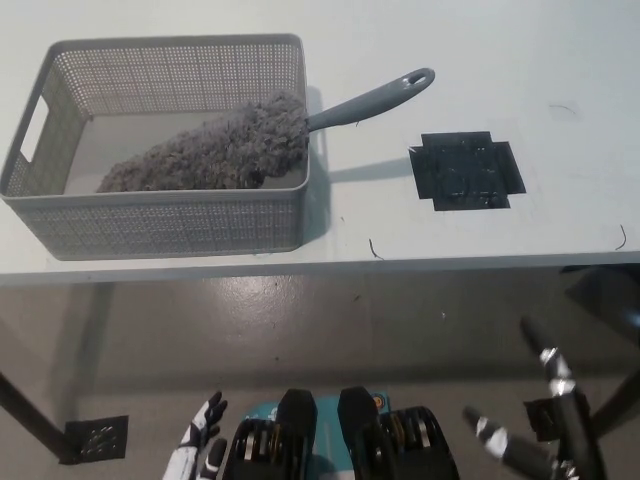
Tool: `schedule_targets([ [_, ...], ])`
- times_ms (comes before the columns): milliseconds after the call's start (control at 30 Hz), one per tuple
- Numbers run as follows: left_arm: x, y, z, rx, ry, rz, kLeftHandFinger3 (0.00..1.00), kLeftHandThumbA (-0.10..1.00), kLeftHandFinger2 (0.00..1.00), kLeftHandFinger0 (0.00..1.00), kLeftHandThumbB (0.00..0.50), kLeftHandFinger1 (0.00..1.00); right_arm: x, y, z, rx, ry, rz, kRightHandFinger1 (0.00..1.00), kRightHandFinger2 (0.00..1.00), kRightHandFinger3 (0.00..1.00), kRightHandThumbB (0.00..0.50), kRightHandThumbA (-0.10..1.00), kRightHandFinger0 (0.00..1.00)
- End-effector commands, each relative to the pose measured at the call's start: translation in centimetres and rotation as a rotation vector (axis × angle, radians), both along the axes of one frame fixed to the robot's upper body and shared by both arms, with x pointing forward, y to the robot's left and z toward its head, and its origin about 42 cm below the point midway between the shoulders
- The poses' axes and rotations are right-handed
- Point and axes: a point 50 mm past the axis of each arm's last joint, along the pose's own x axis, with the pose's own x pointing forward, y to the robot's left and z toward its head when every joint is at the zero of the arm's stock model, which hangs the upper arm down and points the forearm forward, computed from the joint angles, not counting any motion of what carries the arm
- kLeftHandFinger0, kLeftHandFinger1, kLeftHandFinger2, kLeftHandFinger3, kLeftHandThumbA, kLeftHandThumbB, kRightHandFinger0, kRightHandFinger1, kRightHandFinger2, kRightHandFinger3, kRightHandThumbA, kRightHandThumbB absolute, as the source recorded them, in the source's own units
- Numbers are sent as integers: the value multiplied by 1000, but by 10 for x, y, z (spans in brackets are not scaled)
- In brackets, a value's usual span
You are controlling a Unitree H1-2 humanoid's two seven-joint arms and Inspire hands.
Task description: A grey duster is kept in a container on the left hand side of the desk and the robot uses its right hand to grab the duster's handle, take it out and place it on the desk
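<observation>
The black right hand (545, 432) sits low at the bottom right of the head view, below the counter's front edge and over the floor (300, 320), with its fingers (548, 358) spread apart and nothing held in them. The white left hand (205, 438) rests at the bottom left, also below the counter's edge, its fingers loosely apart and empty. Both hands are well apart from the task's things. On the pale counter (560, 60) above, nearest the right hand's side, lies a black tape patch (467, 171) with a stepped outline, and two small dark marks show near the front edge. To the left of the patch, the grey handle (370, 102) of the duster (215, 145) juts out over the right rim of the container (160, 225), slanting up and to the right, with an oval hole at its free end. The fluffy grey head of the duster lies inside the container, running from the right rim down toward the lower left of its floor. The container is a grey perforated basket with a cut-out grip in its left wall, standing on the left part of the counter close to the front edge. On the floor at the lower left lies a dark tape square (97, 437), just beside a dark counter leg (25, 415).
</observation>
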Motion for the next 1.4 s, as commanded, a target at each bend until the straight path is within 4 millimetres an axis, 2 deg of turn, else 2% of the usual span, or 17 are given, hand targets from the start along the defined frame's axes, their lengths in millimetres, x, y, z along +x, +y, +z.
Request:
schedule_targets([
  [0,17,3,21,2,-135,-1,1000,1000,1000,1000,121,1000,11,-1,67,-3,-311,-2,1000,1000,1000,174,819,1000],
  [33,17,3,22,-2,-134,-4,1000,1000,1000,1000,121,1000,11,-1,75,-3,-330,3,1000,1000,1000,177,895,1000],
  [100,18,3,23,0,-138,-9,1000,1000,1000,1000,115,1000,12,-1,101,-6,-400,-12,1000,1000,1000,183,825,1000],
  [200,18,3,24,6,-143,-11,1000,1000,1000,1000,112,1000,16,0,132,-11,-479,-33,1000,1000,1000,197,846,1000],
  [267,14,3,21,9,-131,-7,1000,1000,1000,1000,109,1000,20,0,142,3,-494,-25,1000,1000,1000,189,823,1000],
  [367,6,4,15,6,-105,-4,1000,1000,1000,1000,114,1000,20,2,135,18,-454,-14,1000,1000,1000,185,836,1000],
  [533,1,0,10,-4,-89,6,1000,1000,1000,1000,111,1000,25,7,94,95,-315,6,1000,1000,1000,155,805,1000],
  [567,6,-1,12,-7,-96,3,1000,1000,1000,1000,116,1000,28,6,91,91,-299,3,1000,1000,1000,156,822,1000],
  [633,38,-5,27,-7,-164,-4,1000,1000,1000,1000,92,1000,46,2,95,81,-306,13,1000,1000,1000,136,814,1000],
  [767,111,-6,78,-17,-330,-30,1000,1000,1000,1000,63,1000,97,-2,135,63,-408,10,1000,1000,1000,102,790,1000],
  [833,123,-4,90,-4,-363,-22,1000,1000,1000,1000,100,1000,106,-1,141,67,-430,0,1000,1000,1000,95,846,1000],
  [900,114,-2,84,10,-359,-21,1000,1000,1000,1000,60,1000,101,1,134,79,-412,0,1000,1000,1000,83,840,1000],
  [967,104,1,77,17,-336,-22,1000,1000,1000,1000,54,1000,96,2,125,84,-395,2,1000,1000,1000,77,829,1000],
  [1000,93,3,69,21,-310,-24,1000,1000,1000,1000,38,1000,90,2,116,89,-375,3,1000,1000,1000,92,817,1000],
  [1100,86,1,60,15,-280,-23,1000,1000,1000,1000,71,1000,85,-1,108,86,-345,-10,1000,1000,1000,113,801,1000],
  [1200,86,1,60,5,-262,-26,1000,1000,1000,1000,70,1000,86,0,111,101,-341,-8,1000,1000,1000,113,746,1000],
  [1367,80,1,56,12,-256,-18,1000,1000,1000,1000,86,1000,87,2,126,49,-364,4,1000,1000,1000,126,773,1000],
])
